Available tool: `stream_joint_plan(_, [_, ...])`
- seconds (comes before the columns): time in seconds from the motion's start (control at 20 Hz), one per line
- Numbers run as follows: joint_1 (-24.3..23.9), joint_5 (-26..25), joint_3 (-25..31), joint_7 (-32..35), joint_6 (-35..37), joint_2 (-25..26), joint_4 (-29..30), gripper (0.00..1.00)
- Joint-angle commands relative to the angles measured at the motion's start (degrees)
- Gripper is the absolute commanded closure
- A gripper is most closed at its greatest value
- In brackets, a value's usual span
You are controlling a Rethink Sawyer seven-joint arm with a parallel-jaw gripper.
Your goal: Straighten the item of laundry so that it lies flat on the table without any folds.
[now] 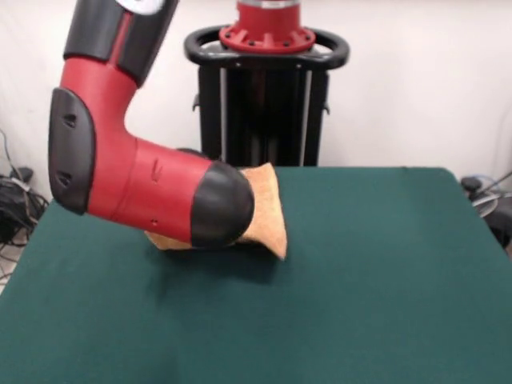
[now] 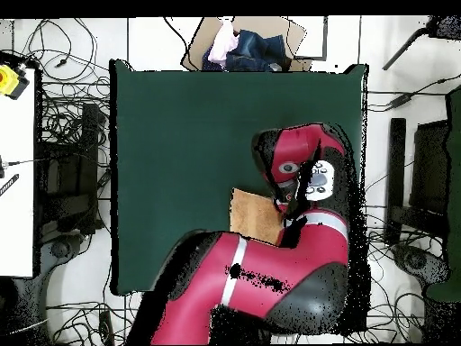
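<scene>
The peach towel (image 1: 264, 210) is bunched up on the far part of the green table (image 1: 384, 272), left of centre, just in front of the pedestal. One part of it stands up as a raised flap. Much of it is hidden behind my red and black arm (image 1: 144, 180), which reaches down over it. In the overhead view only a small tan patch of the towel (image 2: 252, 216) shows on the table (image 2: 180, 153), beside the arm (image 2: 270, 279). The arm hides my gripper in both views.
The black pedestal (image 1: 268, 96) stands at the table's far edge. In the overhead view a cardboard box of clothes (image 2: 243, 45) lies beyond the table's top edge. Cables cover the floor around the table, and a white bench (image 2: 18, 171) stands at the left.
</scene>
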Motion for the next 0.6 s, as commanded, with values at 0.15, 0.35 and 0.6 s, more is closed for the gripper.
stream_joint_plan(0.15, [6.77,-25.34,-10.34,-1.70,0.19,15.10,-16.32,1.00])
stream_joint_plan(0.35, [6.94,-32.26,-13.40,0.17,-0.62,19.29,-21.64,1.00])
stream_joint_plan(0.6, [7.58,-37.24,-15.32,3.06,-1.52,22.83,-27.46,1.00])
